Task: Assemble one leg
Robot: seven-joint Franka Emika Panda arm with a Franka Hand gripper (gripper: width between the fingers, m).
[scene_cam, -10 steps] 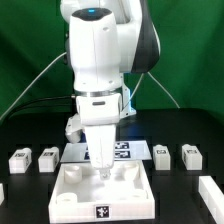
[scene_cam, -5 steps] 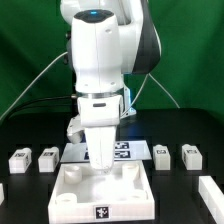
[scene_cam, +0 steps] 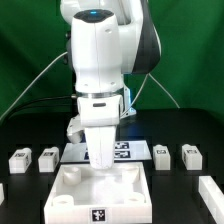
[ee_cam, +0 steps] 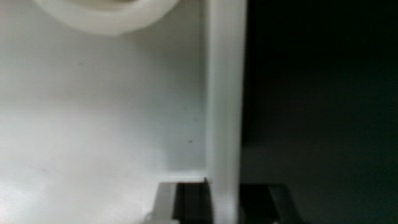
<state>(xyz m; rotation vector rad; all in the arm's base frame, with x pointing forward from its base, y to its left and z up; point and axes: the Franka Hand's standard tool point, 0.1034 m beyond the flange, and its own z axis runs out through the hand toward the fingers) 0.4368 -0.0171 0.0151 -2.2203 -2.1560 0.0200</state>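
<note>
My gripper [scene_cam: 102, 166] points straight down at the back edge of the large white square panel [scene_cam: 75, 196]. In the wrist view the panel's thin upright rim [ee_cam: 221, 100] runs between my two dark fingers [ee_cam: 183, 200], which close on it from both sides; the gripper [ee_cam: 217, 192] is shut on that rim. A round hole [ee_cam: 107, 10] of the panel shows nearby. Small white legs with tags lie on the black table: two at the exterior view's left [scene_cam: 20, 158] [scene_cam: 47, 158] and two at its right [scene_cam: 162, 152] [scene_cam: 191, 154]. None is held.
The marker board [scene_cam: 130, 150] lies just behind the panel, under the arm. Another white part [scene_cam: 211, 188] lies at the exterior view's right front, and a white piece [scene_cam: 2, 191] at the left edge. Cables hang behind the arm against a green backdrop.
The panel has shifted slightly toward the exterior view's left, with my gripper on its back rim. The legs have not moved.
</note>
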